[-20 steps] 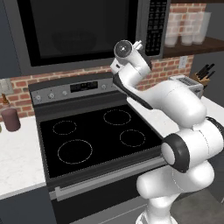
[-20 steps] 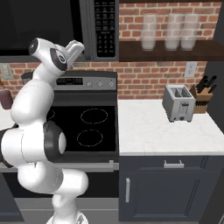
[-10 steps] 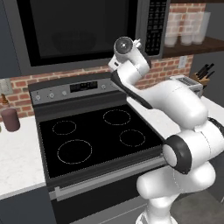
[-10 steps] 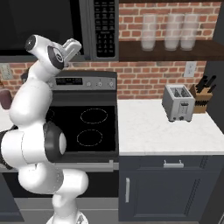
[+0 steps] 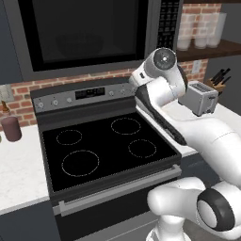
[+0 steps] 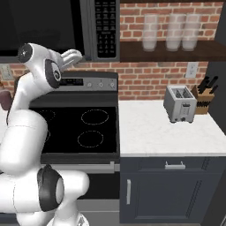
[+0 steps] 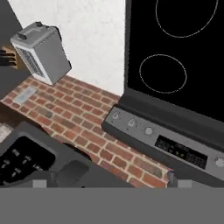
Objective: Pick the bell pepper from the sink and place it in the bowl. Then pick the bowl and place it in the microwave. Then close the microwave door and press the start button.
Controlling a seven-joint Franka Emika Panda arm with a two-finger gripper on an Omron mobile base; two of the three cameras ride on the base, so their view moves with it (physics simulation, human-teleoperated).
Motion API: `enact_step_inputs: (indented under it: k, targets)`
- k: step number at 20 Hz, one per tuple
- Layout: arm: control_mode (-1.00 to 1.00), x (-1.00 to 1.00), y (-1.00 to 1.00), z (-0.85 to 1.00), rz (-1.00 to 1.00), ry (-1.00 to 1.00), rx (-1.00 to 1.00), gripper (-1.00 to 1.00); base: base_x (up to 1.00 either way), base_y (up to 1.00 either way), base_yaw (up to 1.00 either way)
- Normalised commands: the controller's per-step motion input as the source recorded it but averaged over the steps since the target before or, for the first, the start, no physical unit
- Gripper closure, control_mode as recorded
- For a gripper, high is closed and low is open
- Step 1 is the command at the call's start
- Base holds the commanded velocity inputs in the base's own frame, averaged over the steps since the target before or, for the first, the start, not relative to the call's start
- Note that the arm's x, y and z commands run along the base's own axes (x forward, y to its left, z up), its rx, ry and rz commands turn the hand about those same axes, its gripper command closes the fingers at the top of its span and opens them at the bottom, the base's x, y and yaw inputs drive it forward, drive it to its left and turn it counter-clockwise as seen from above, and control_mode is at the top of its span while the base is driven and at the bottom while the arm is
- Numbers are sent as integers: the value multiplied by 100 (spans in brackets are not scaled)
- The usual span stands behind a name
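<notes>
The microwave (image 5: 155, 52) hangs above the stove with its dark-glass door (image 5: 80, 33) shut. Behind the glass I make out a dim bowl-like shape (image 5: 79, 45). The black keypad strip (image 5: 168, 21) runs down the microwave's right side and also shows as the keypad (image 6: 105, 26). My gripper (image 6: 78, 54) is raised just under the microwave's lower edge, left of the keypad, open and holding nothing. In the hand view the gripper (image 7: 107, 181) has its tips far apart, with the keypad (image 7: 17, 159) at lower left. The bell pepper and the sink are out of view.
Below lies the black cooktop (image 5: 103, 146) with its control panel (image 5: 89, 94). A silver toaster (image 6: 180, 104) and a knife block (image 6: 204, 95) stand on the white counter (image 6: 154, 132) to the right. Several glasses (image 6: 170, 32) sit on the shelf. A maroon cup (image 5: 11, 128) stands at left.
The raised hand has dropped a little and shifted right under the microwave. The jaws have stayed open, and the microwave door is shut as before.
</notes>
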Motion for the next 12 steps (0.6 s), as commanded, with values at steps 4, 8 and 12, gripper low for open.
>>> enact_step_inputs:
  k: [4,8,12]
  targets:
    - [-100,-36,-97,14,0,-1,59,-100,0,0,0]
    - [-100,-9,-84,14,0,0,64,-100,0,0,0]
    - [-100,2,-38,-12,0,22,29,-100,0,0,0]
